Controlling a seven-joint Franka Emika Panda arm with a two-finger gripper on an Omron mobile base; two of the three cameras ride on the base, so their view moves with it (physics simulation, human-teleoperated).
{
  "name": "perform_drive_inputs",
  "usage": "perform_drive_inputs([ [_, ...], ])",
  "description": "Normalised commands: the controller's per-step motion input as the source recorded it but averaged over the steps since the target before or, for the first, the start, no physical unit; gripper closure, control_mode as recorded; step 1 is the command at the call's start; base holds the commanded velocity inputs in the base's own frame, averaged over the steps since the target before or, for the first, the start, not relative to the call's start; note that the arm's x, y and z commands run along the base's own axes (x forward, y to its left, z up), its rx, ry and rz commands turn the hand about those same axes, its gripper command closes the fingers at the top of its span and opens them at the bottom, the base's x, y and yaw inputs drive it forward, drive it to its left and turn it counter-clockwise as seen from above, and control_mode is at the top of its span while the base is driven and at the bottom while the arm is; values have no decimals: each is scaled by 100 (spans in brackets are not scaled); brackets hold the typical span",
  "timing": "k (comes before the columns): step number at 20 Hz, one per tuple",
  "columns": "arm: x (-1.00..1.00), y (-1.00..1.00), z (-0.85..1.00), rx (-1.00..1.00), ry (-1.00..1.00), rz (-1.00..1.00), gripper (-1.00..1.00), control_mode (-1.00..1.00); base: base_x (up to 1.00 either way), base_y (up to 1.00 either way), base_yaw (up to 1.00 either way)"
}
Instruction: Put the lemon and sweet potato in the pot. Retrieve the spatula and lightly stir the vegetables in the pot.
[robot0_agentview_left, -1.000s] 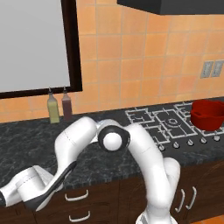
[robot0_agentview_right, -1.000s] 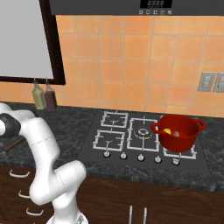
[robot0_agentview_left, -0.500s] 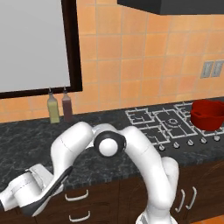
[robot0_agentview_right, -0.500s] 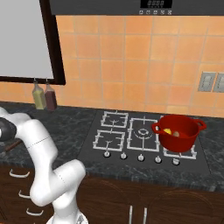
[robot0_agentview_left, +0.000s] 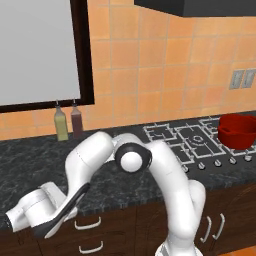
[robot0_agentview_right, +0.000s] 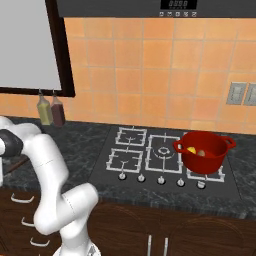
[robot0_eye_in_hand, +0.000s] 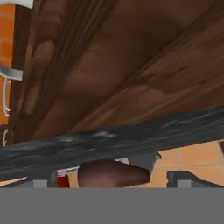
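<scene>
The red pot (robot0_agentview_right: 221, 156) stands on the stove's front right burner and also shows at the right edge of the left base view as the pot (robot0_agentview_left: 239, 131). Inside it lie the yellow lemon (robot0_agentview_right: 191, 150) and the tan sweet potato (robot0_agentview_right: 201, 153). My arm bends down and left, with the white hand (robot0_agentview_left: 33, 216) low in front of the cabinet fronts. In the hand view my gripper (robot0_eye_in_hand: 114, 179) is open. Between its fingertips (robot0_eye_in_hand: 41, 182) sits a dark reddish-brown rounded end (robot0_eye_in_hand: 113, 173), probably the spatula's handle. Beside it is a grey piece (robot0_eye_in_hand: 142, 160).
A black stove top (robot0_agentview_right: 145, 152) with knobs along its front is set in the dark speckled counter (robot0_agentview_left: 30, 162). Two bottles (robot0_agentview_left: 61, 125) stand against the tiled back wall. Wooden drawers with silver handles (robot0_agentview_left: 88, 223) run below the counter. A dark counter edge (robot0_eye_in_hand: 109, 142) crosses the hand view.
The elbow dipped slightly and came back up. The hand stays low at the left in front of the drawers, and the jaws stay wide.
</scene>
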Motion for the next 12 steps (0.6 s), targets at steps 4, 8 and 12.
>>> perform_drive_inputs([
  [4,38,-2,-21,6,1,2,-100,-100,0,0,0],
  [8,43,0,-54,0,9,0,-100,-100,0,0,0],
  [12,23,-6,-55,0,12,0,100,-100,0,0,0],
])
